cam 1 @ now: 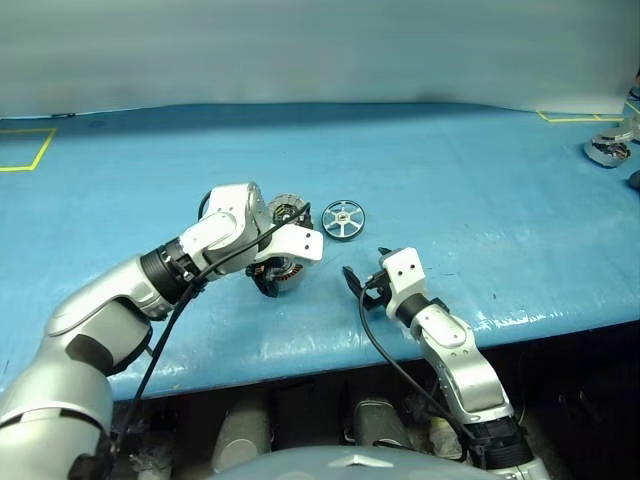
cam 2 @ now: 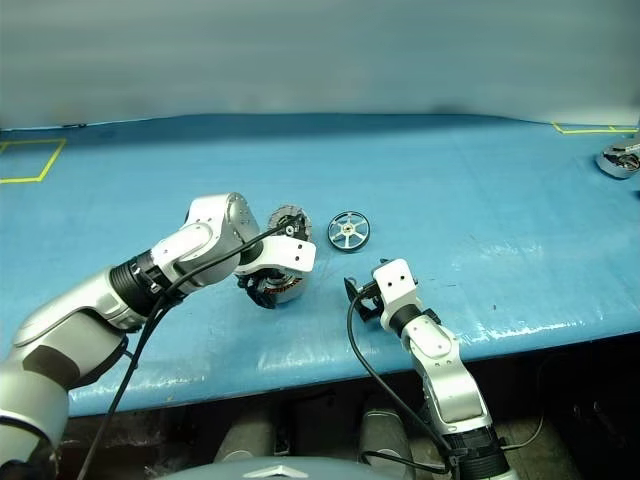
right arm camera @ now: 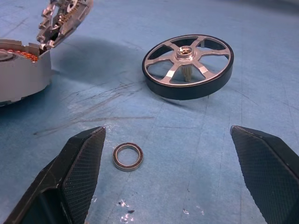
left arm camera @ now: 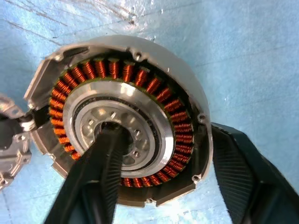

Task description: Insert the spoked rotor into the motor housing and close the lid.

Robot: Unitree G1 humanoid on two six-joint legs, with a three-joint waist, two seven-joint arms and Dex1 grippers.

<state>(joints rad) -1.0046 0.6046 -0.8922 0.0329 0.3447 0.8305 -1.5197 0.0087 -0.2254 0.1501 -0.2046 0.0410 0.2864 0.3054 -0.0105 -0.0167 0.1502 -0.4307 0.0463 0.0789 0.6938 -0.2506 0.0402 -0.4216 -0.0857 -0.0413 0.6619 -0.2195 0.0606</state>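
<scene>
right gripper [right arm camera: 168, 175]: jaws spread wide, nothing between them, pointing nearly level at the spoked rotor [right arm camera: 188, 66] | rotor: flat on the blue table [cam 1: 480, 180], hub up, straight ahead, nearer this arm than the left | small ring [right arm camera: 128, 156]: beside one finger | left gripper [left arm camera: 159, 186]: jaws parted, one finger in the motor housing [left arm camera: 122, 119] centre, one outside its rim; grip unclear | housing: left of rotor, apart

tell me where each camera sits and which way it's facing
Left and right eye views: on the head, facing forward and down at the blue table; both arms show.
Left wrist view: looks straight down onto the motor housing; its own fingers show.
Right wrist view: looks low across the table at the spoked rotor; its own fingers show.
Shared: both wrist views show the housing.
</scene>
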